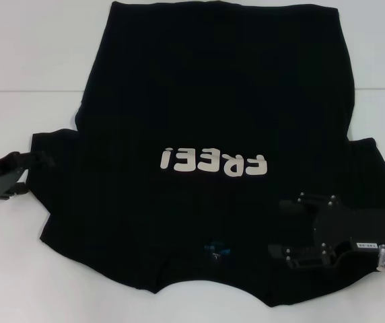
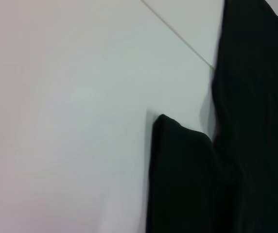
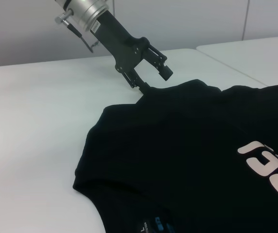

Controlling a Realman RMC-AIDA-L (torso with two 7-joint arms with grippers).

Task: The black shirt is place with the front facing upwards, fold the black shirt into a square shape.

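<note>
The black shirt lies spread flat on the white table, front up, with its cream "FREE!" lettering across the chest and a small blue neck label at the near collar. My left gripper is at the tip of the left sleeve. The right wrist view shows that left gripper open, with its lower finger touching the sleeve edge. My right gripper hovers open over the shirt's near right shoulder, fingers wide apart, holding nothing.
The white table has a seam line running across it behind the sleeves. Bare table surface lies to the left and right of the shirt. A pale wall stands behind the table in the right wrist view.
</note>
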